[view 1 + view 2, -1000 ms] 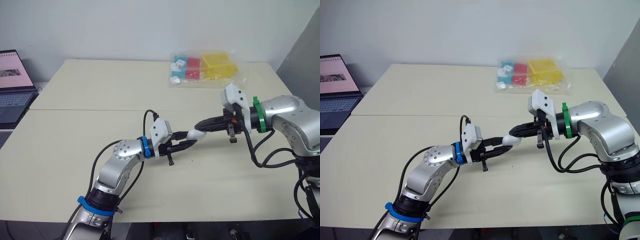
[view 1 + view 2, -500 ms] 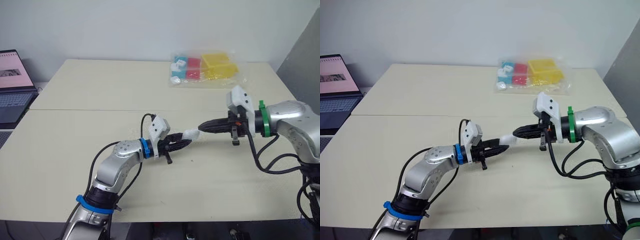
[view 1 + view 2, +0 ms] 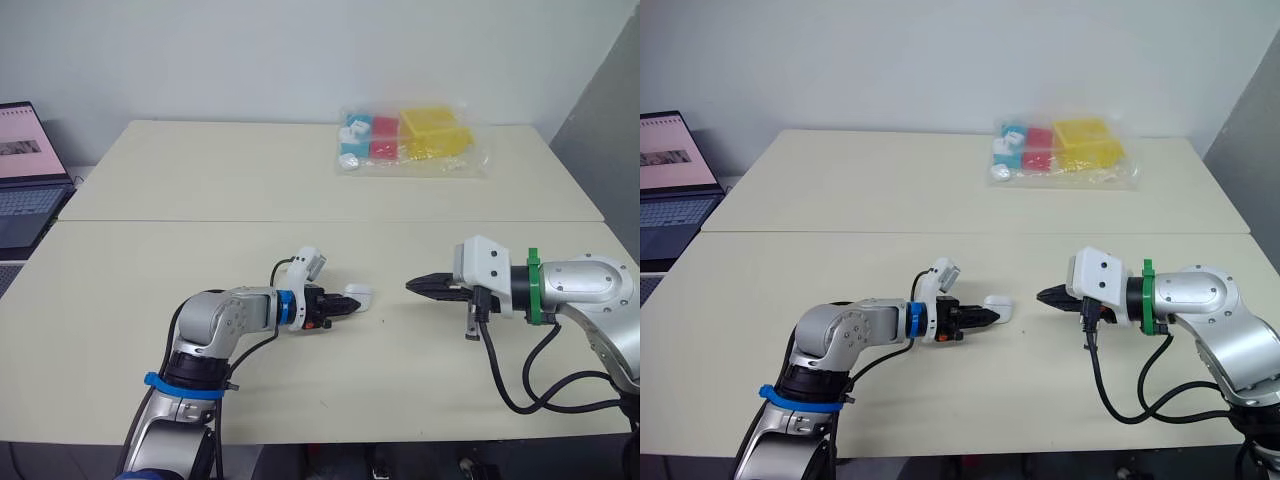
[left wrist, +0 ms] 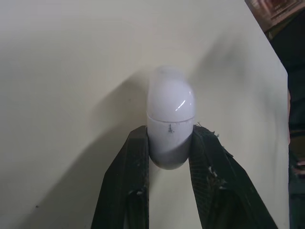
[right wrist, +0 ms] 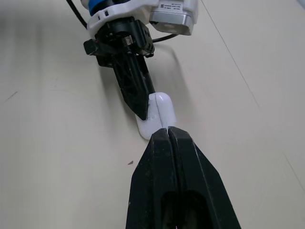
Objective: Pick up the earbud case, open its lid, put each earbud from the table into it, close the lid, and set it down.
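The pale table (image 3: 200, 180) spans the whole scene, with a laptop (image 3: 20, 170) at its far left edge and a clear plastic bag of coloured blocks (image 3: 410, 140) at the far side, well away from the work. Near the front middle, the left gripper (image 3: 340, 303) lies low along the tabletop. Its two black fingers are narrowed onto the base end of the white earbud case (image 3: 998, 303), whose rounded lid end sticks out beyond the tips. The right gripper (image 3: 418, 286) points toward the case from the other side, near but apart, its fingers pressed together on nothing.

The lid seam reads as shut and no loose earbuds show on the table, so this looks like the set-down. I cannot tell whether the case touches the surface or sits just above it.

The risk is in the release — the case is smooth, rounded and pinched at one end only. Opening above the surface could let it drop and roll; a finger dragging on withdrawal could flick it sideways or pop the lid.
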Available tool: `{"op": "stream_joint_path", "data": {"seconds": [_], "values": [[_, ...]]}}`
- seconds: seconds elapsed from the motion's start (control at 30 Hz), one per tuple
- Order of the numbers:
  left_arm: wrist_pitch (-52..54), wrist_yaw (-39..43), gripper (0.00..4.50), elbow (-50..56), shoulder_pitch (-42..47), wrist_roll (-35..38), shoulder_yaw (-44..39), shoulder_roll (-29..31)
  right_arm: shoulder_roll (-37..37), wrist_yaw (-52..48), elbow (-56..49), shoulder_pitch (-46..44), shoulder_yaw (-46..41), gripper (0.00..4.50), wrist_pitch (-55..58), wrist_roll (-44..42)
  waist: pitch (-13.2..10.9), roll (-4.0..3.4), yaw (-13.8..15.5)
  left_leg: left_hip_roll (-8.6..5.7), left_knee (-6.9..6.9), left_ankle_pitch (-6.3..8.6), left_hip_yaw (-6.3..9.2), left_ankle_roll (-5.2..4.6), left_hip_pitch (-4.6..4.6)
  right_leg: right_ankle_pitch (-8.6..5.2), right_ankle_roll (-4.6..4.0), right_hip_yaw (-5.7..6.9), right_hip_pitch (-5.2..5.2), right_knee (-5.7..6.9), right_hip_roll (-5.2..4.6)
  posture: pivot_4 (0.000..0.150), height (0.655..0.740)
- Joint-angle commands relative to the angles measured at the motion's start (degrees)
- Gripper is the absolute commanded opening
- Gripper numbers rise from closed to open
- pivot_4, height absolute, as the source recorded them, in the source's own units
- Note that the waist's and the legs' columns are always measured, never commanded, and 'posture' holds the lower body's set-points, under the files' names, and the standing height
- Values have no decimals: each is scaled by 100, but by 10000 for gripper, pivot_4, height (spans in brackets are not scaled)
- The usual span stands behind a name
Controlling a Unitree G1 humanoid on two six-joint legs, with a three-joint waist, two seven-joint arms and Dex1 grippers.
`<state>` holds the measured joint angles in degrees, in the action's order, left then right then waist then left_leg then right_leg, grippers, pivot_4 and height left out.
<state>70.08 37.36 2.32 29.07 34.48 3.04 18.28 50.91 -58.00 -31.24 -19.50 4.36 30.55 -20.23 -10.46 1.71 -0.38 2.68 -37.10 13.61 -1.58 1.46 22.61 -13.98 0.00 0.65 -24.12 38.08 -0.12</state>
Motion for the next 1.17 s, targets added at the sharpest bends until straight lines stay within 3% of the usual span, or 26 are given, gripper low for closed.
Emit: {"op": "stream_joint_path", "data": {"seconds": [0.03,0.3,0.37,0.47,0.53,0.6,0.8,0.93,1.17], "values": [[204,-79,15198,-53,25,96,-165,76,-2,38,-195,31,-75,0,-46,-51,0,0,0,0,1,0,0,0,-1,0,0,0,1,0,0,1500,7400],[22,307,38770,408,-293,109,-14,967,13,9,-196,51,-89,0,-66,-63,0,0,-27,3,5,0,-2,0,-7,0,-1,-4,1,0,0,1500,7400],[-608,703,44802,829,-615,-89,161,1482,-9,-18,-218,88,-190,0,-26,-205,0,0,-36,3,5,0,-1,0,-10,0,-2,-5,1,3,0,1500,7400],[-2241,1449,44802,1483,-1323,-608,206,2372,55,-154,-239,200,-412,0,69,-518,0,0,-109,8,13,0,1,1,-16,-3,-7,-13,0,1,-2,1500,7400],[-3172,1731,44802,1631,-1658,-684,-130,2528,181,-244,-140,315,-489,0,-258,-350,0,-1,-97,10,16,0,2,1,-17,-6,-14,-14,0,1,-9,1500,7400],[-3602,1738,45000,1632,-1821,-743,-361,2570,240,-314,-120,397,-612,3611,-254,-464,0,0,-56,6,12,0,-1,1,-12,-7,-14,-7,-1,-1,-14,1500,7400],[-4613,1981,45000,1889,-2407,-951,-1060,2972,671,-601,-28,577,-1081,24265,-318,-584,0,0,31,4,7,1,-13,1,-2,-6,-11,-7,-2,-12,-28,1500,7400],[-4611,1841,45000,2060,-2559,-1144,-1117,3188,843,-734,389,730,-1299,38970,-962,-285,0,1,38,3,10,1,-13,0,3,-6,-9,0,-4,-17,-30,1500,7400],[-4831,1902,45000,2033,-2680,-1189,-1137,3170,802,-790,672,868,-1284,38970,-1321,-114,0,1,32,3,9,1,-15,0,-1,-6,-8,0,-4,-13,-28,1500,7400]]}}
